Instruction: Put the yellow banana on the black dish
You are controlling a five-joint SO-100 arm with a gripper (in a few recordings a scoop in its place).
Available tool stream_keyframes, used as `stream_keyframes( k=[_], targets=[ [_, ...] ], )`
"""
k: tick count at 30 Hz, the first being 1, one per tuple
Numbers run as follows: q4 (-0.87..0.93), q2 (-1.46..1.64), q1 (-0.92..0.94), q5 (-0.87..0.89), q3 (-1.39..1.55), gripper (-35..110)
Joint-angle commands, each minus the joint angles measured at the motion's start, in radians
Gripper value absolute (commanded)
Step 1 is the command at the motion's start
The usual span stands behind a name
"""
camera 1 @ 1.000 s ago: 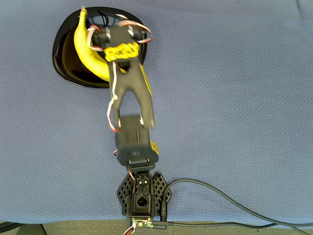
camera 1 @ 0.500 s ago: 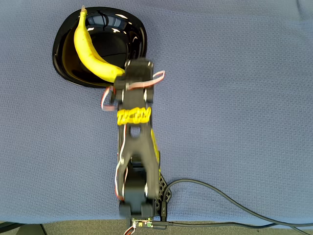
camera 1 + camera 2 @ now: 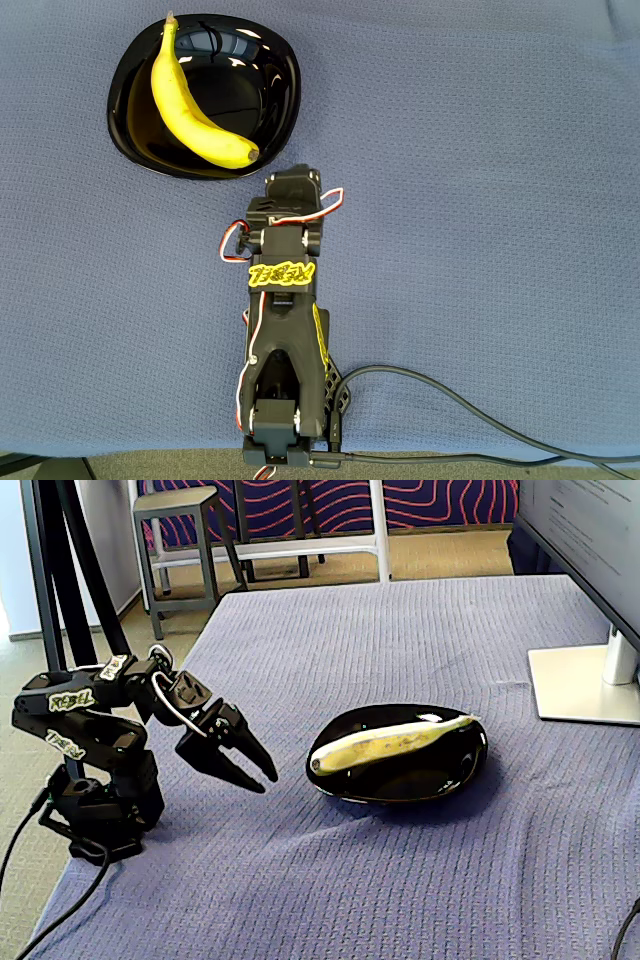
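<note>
We see the yellow banana (image 3: pixel 198 110) lying in the black dish (image 3: pixel 281 88). Our gripper (image 3: pixel 262 774) hangs beside it, empty, jaws seemingly slightly parted.

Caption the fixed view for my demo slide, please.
Yellow banana resting in the black dish on the blue cloth, with the empty gripper beside it.

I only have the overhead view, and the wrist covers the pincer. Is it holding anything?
Observer: No. In the fixed view the pincer is empty, its jaws a little apart, pointing toward the black dish but short of it.
Operator: Is it touching the cloth?
Observer: No, the tips hang above the blue cloth. The yellow banana rests in the dish, apart from the pincer.
</note>
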Motion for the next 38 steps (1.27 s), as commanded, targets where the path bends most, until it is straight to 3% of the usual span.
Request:
stream_keyframes(
  k=[1,38],
  targets=[
    [0.040,0.049,-0.005,-0.003,0.026,0],
    [0.207,0.278,0.003,0.026,0.149,0]
  ],
)
